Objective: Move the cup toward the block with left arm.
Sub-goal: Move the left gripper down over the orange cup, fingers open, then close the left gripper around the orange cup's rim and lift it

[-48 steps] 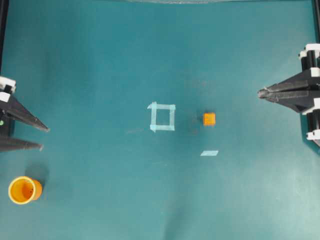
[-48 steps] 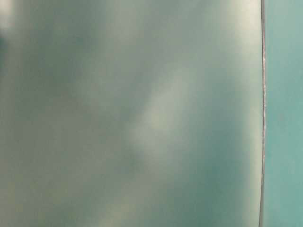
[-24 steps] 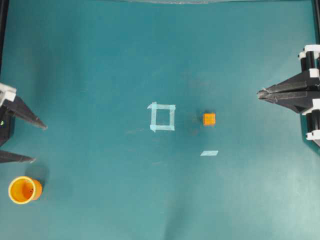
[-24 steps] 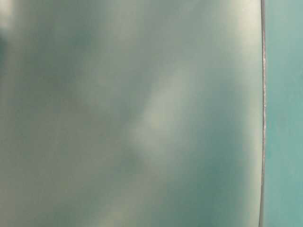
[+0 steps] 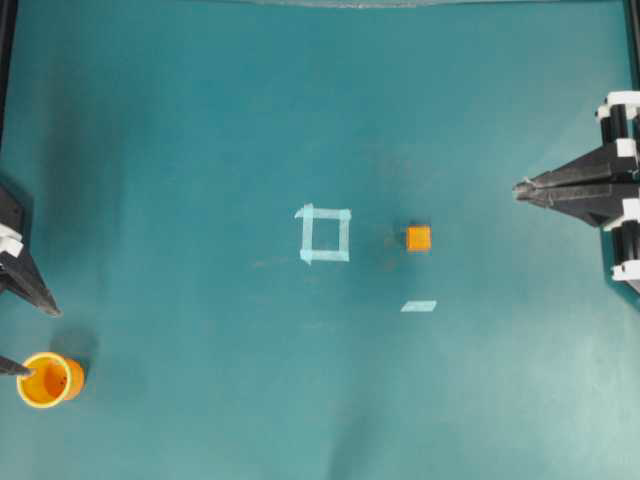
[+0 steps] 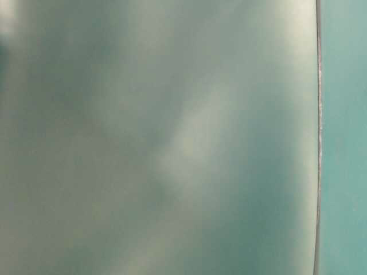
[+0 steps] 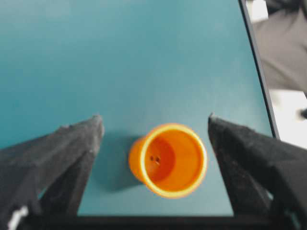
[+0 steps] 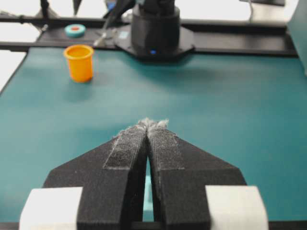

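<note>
On the teal table [image 5: 200, 130], the orange cup [image 7: 169, 159] stood upright between the widely spread left gripper [image 7: 156, 129], far from the orange block [image 5: 418, 238], and could be toppled by an off-centre closure.

I saw a teal table [image 5: 200, 120] bearing an upright orange cup [image 5: 48, 380] at lower left, a small orange block [image 5: 418, 238] beside a tape square [image 5: 325, 234], and a tape strip [image 5: 419, 306] below the block.
</note>
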Motion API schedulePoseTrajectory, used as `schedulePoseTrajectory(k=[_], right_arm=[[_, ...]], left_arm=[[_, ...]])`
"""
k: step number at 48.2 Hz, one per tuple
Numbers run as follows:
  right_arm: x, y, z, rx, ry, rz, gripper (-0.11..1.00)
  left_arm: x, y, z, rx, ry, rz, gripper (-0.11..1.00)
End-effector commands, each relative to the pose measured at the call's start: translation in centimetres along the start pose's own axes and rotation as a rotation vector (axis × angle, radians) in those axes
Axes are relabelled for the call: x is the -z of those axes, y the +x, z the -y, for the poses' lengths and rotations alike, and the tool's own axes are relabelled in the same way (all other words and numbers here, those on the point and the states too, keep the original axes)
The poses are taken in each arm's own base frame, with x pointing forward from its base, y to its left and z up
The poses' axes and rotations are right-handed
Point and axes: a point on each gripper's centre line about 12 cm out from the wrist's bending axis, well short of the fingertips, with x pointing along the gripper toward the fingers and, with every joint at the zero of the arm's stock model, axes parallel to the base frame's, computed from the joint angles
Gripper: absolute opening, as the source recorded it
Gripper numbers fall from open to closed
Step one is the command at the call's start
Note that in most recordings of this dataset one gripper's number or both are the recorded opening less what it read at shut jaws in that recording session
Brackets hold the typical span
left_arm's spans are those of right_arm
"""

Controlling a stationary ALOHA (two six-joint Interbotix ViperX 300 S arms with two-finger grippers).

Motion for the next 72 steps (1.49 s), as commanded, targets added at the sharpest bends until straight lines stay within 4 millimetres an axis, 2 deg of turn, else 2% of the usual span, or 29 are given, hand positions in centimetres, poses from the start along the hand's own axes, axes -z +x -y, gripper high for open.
schedulePoseTrajectory(k=[1, 20, 29, 52, 62, 72], right_arm=[[-1.2, 0.2, 0.0, -0.001, -0.002, 0.031, 0.00], [-1.1, 0.2, 0.0, -0.001, -0.002, 0.029, 0.00], [-1.1, 0.3, 0.0, -0.001, -0.002, 0.031, 0.00], [-0.7, 0.5, 0.0, -0.002, 0.005, 0.009, 0.00], [-0.7, 0.5, -0.1, -0.003, 0.005, 0.009, 0.00], [-0.8, 0.5, 0.0, -0.002, 0.003, 0.011, 0.00]], left_arm=[[-0.1, 0.5, 0.8, 0.017, 0.002, -0.026, 0.85], [2.6, 4.0, 1.8, -0.040, -0.048, -0.244, 0.85], [3.0, 5.5, 2.0, -0.079, -0.042, -0.313, 0.85], [3.3, 6.3, 3.7, -0.049, -0.091, -0.318, 0.85], [3.4, 6.7, 3.8, -0.067, -0.105, -0.332, 0.85], [4.1, 8.1, 3.5, -0.114, -0.099, -0.386, 0.85]])
